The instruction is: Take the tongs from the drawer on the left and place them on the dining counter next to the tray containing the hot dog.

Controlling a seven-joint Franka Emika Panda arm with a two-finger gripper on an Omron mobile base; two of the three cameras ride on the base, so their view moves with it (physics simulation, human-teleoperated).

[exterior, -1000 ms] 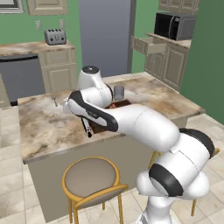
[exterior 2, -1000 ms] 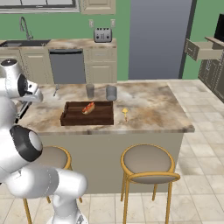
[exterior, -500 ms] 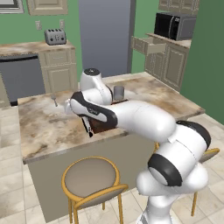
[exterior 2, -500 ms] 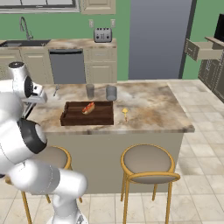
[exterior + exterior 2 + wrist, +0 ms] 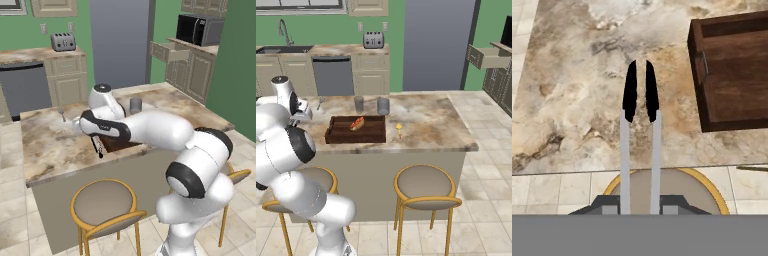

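My gripper (image 5: 640, 206) is shut on the tongs (image 5: 640, 107), whose two thin silver arms run up the hand view to black tips. They hang over the dining counter (image 5: 577, 90), just inside its near edge and left of the dark brown tray (image 5: 737, 80). In the left base view the tongs (image 5: 98, 146) point down from the gripper (image 5: 95, 136), close above the marble and beside the tray (image 5: 119, 146). The right base view shows the tray (image 5: 341, 134) with the hot dog (image 5: 357, 123) in it. The drawer (image 5: 167, 51) stands pulled out at the far wall.
Two grey cups (image 5: 359, 103) (image 5: 383, 105) stand behind the tray. A small yellow item (image 5: 399, 127) lies right of it, and a short silver utensil (image 5: 62, 114) lies at the counter's far left. Round stools (image 5: 102, 200) (image 5: 426, 187) stand below the near edge.
The arm has swung a little, and the hand with the tongs has shifted slightly toward the tray. The grip on the tongs is unchanged.
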